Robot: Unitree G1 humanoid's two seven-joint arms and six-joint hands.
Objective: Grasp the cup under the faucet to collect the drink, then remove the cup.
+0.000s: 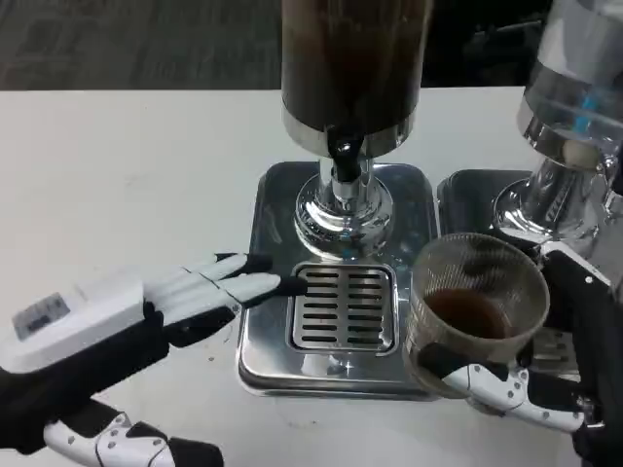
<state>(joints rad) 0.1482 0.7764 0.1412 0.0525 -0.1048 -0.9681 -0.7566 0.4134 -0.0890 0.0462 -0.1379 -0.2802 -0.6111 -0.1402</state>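
a white surface (127, 185) runs under everything here, with dark carpet showing past its far edge. set directly on it is a polished steel base tray (268, 292) with a slotted drain grate (343, 307) in its near half. just beside it on the right sits a second steel base (458, 199), the two almost touching along their edges.

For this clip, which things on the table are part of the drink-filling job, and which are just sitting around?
Part of the job:
- cup, some brown drink inside, held by the right hand
- dark dispenser with its faucet
- drip tray
- left hand, fingers hovering above the tray's edge

Just there:
- second dispenser, at right
- white table
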